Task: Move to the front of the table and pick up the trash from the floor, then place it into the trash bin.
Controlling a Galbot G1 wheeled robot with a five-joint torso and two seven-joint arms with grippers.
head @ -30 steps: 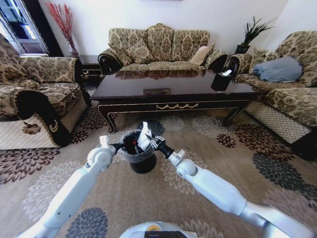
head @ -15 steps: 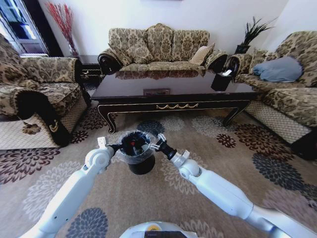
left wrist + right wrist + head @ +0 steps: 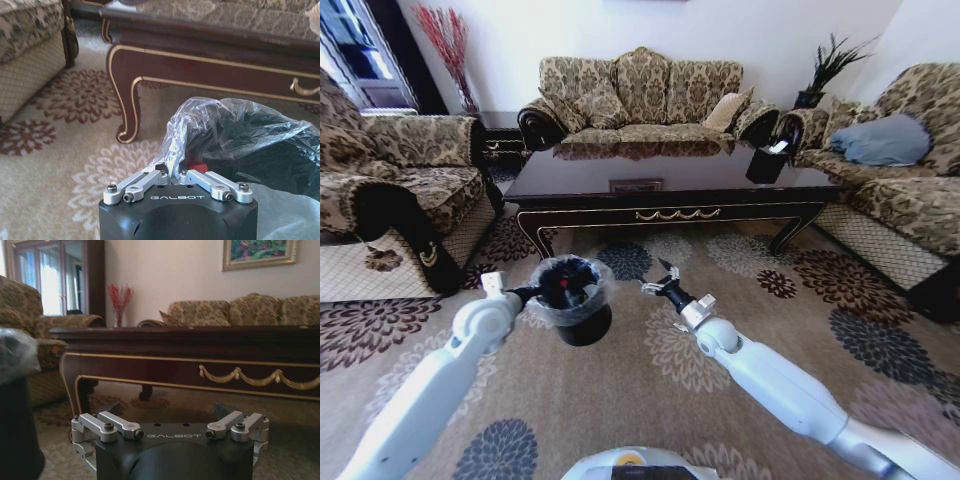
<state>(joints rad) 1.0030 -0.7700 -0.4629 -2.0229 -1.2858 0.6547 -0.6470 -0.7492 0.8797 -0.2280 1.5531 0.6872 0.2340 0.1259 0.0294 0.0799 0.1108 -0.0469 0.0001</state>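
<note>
Bin [image 3: 571, 300] pinched by left pincer [image 3: 525, 293]

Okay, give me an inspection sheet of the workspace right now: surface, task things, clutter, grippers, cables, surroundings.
Surface: floor, flowered beige carpet, no loose litter seen.
Job's things: trash bin with clear liner, lifted beside the left arm; something red inside. table stands behind it.
Clutter: dark holder on the table's right end.
Grippers: left gripper shut on the bin's liner; right gripper open, empty, to the right of the bin.
Cables: nothing seen.
Surroundings: patterned sofas on three sides, potted plant in the corner.
</note>
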